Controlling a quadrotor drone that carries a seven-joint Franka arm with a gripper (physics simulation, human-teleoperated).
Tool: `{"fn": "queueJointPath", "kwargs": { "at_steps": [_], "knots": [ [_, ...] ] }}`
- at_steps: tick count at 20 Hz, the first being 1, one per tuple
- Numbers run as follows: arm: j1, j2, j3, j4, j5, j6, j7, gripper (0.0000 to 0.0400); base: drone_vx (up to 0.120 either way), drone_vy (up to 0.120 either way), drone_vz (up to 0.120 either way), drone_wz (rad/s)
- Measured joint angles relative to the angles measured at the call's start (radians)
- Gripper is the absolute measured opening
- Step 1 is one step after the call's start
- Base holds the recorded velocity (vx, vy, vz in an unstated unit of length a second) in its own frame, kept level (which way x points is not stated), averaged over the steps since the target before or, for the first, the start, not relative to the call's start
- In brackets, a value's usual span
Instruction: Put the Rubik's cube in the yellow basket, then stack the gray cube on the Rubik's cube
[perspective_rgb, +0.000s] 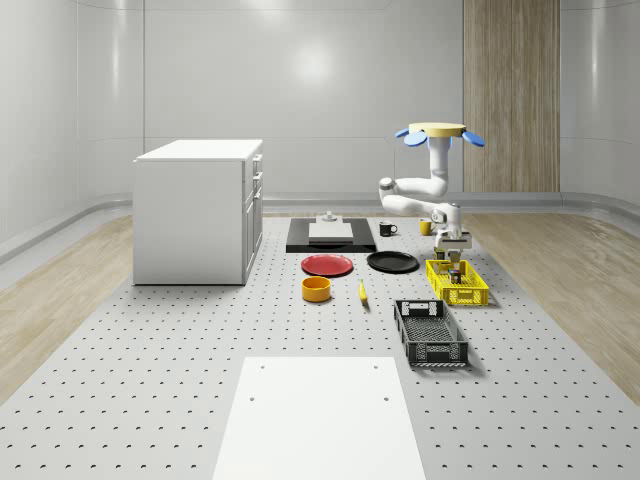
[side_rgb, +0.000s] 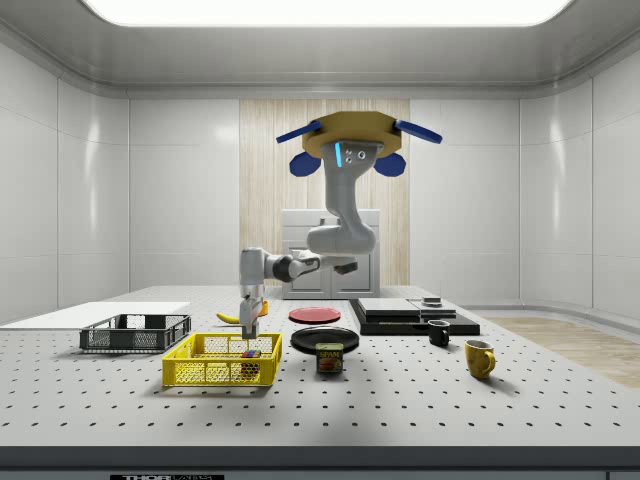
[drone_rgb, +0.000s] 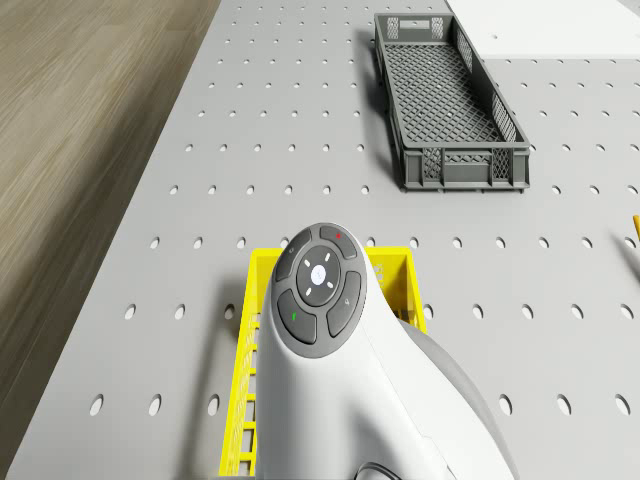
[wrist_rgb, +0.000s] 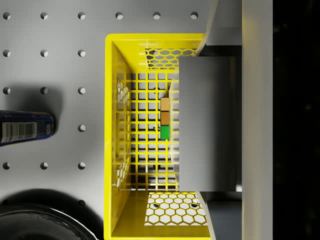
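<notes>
The yellow basket (perspective_rgb: 457, 283) (side_rgb: 215, 361) (wrist_rgb: 112, 125) (drone_rgb: 262, 270) stands on the perforated table. Inside it lies the Rubik's cube (side_rgb: 250, 354), of which orange and green tiles (wrist_rgb: 165, 118) show in the wrist view. My gripper (perspective_rgb: 454, 250) (side_rgb: 250, 318) (wrist_rgb: 210, 122) points straight down over the basket, shut on the gray cube (wrist_rgb: 207, 150). That cube hangs just above the Rubik's cube and hides most of it. The drone (perspective_rgb: 438, 131) (side_rgb: 350, 140) hovers high over the table, beside the basket, with the arm reaching down from it.
A dark gray crate (perspective_rgb: 430, 333) (drone_rgb: 450, 90) lies near the basket. A black plate (perspective_rgb: 392, 262), red plate (perspective_rgb: 327, 265), orange bowl (perspective_rgb: 316, 289) and banana (perspective_rgb: 362, 292) sit nearby. A can (side_rgb: 330, 358) (wrist_rgb: 25, 127) stands close to the basket. A white cabinet (perspective_rgb: 200, 210) is at the whole-scene view's left.
</notes>
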Motion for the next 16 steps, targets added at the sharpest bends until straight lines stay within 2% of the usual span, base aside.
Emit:
{"fn": "queueJointPath", "kwargs": {
  "at_steps": [5,14,15,16],
  "knots": [
    [0.0,-0.001,0.0,0.0,0.0,0.001,0.0,0.025,0.0,0.0,-0.12,0.0],
    [-0.007,-0.002,-0.031,0.012,-0.028,0.016,0.0,0.025,0.0,0.0,0.0,0.0],
    [-0.007,-0.002,-0.035,0.013,-0.032,0.018,0.0,0.0262,0.0,0.0,0.0,0.0],
    [-0.008,-0.002,-0.038,0.014,-0.035,0.019,0.0,0.0293,0.0,0.0,0.0,0.0]
  ]
}}
